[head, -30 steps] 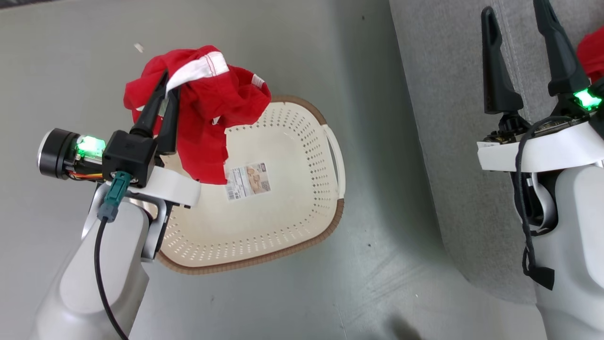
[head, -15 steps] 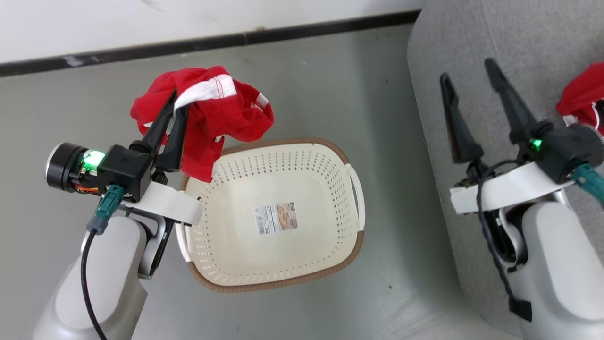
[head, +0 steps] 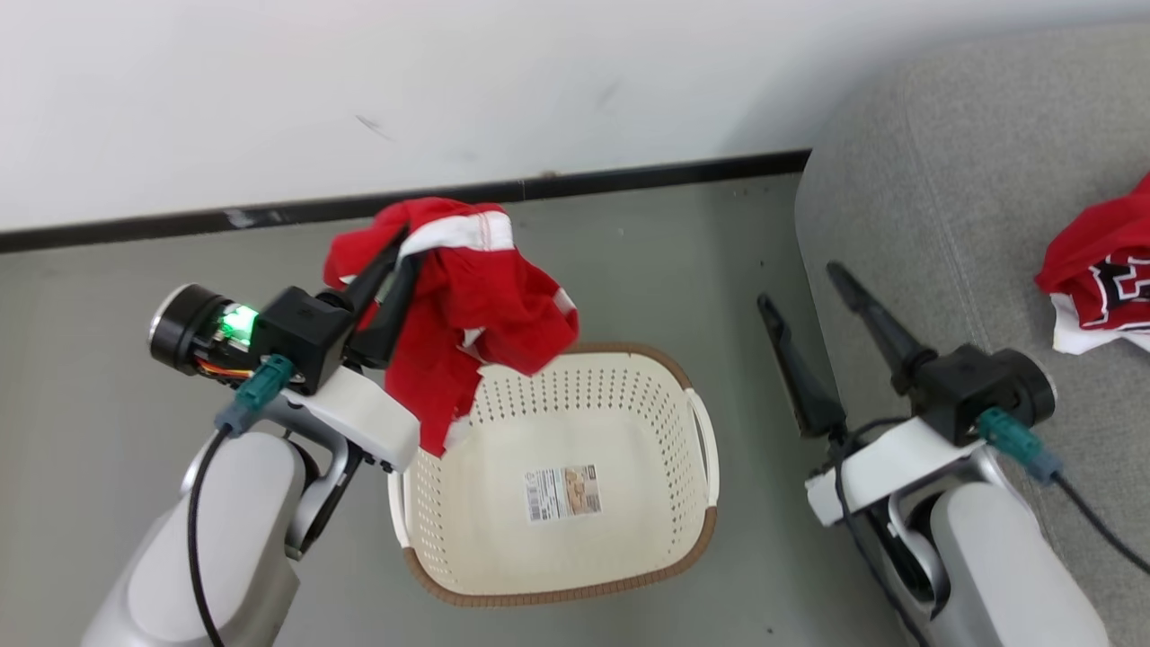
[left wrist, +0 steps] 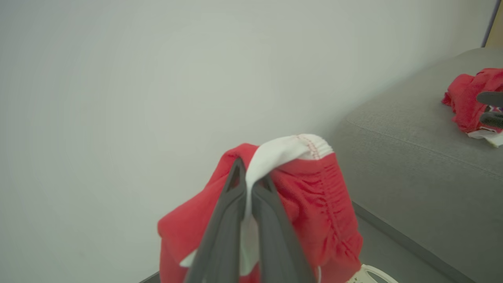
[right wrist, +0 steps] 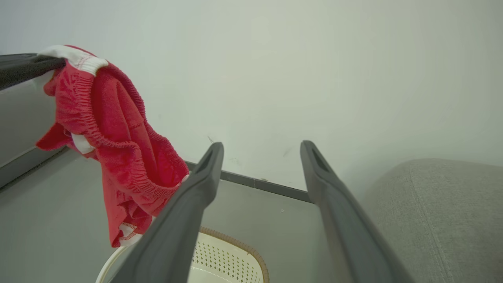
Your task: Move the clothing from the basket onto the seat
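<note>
Dangling crumpled from pinching left tool: red garment, white-trimmed, gathered; right tool spread wide.

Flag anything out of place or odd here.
Nothing broken or spilled. One red garment hangs bunched from the left tool over the basket edge; a second garment lies crumpled on the seat.
</note>
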